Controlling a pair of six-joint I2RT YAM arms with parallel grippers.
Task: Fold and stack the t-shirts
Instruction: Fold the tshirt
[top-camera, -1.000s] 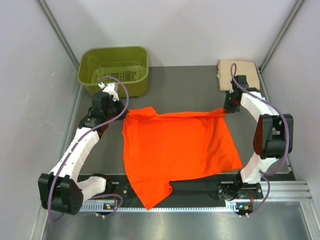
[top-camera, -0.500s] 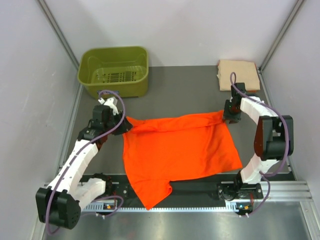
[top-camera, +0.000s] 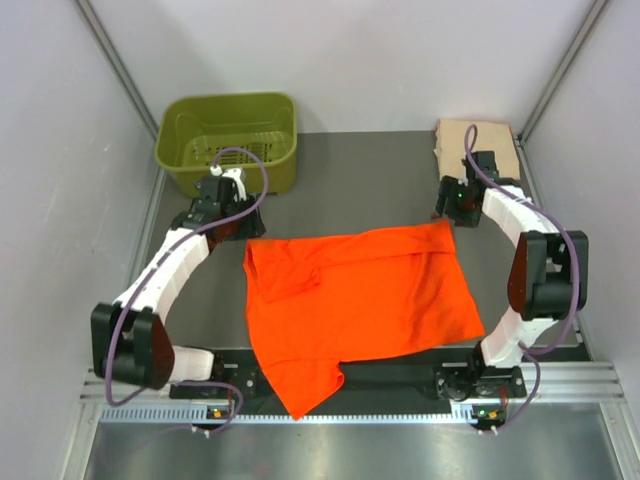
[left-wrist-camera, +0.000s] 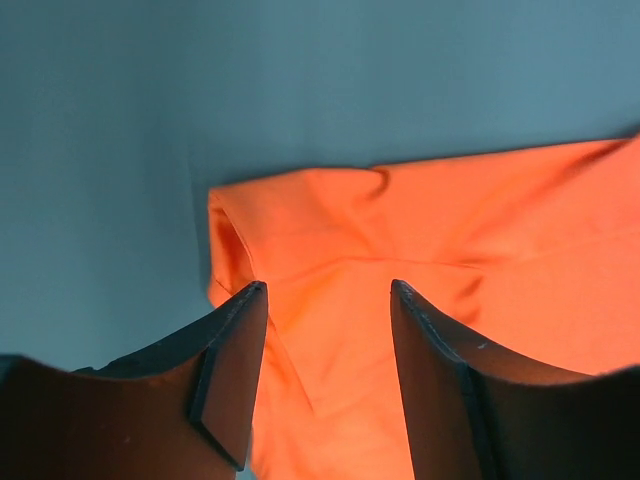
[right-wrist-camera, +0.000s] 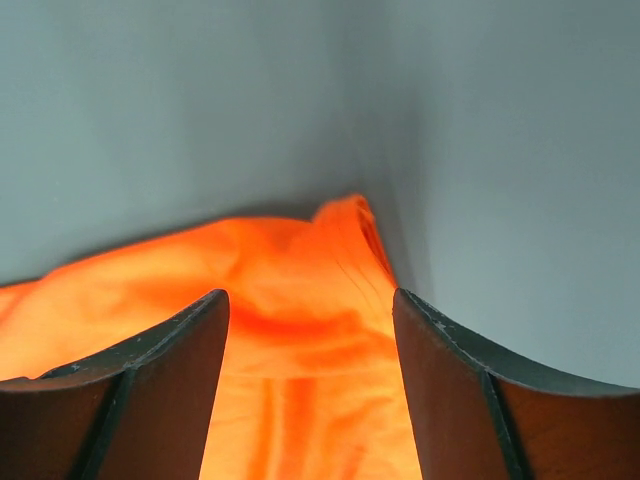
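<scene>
Gray table with pale walls on three sides, and two white and black arms bolted at the near edge. An orange t-shirt lies spread out in the middle of the table, between the arms. One sleeve reaches down over the black rail at the near edge, and the far left corner is a bit bunched up. The left arm sticks its elbow out to the left, then reaches up and to the right. The left gripper hangs over the far left corner of the orange shirt, just in front of the green basket. Its wrist view shows its two dark fingers wide apart with nothing pinched between them, and the cloth lying below. The right arm bends its elbow out to the right, then reaches to the far side and curls back to the left. The right gripper sits by the far right corner of the orange shirt. Its fingers are spread apart too, holding nothing, with orange cloth under them. A peach t-shirt lies folded in the far right corner of the table, right behind the right gripper.
</scene>
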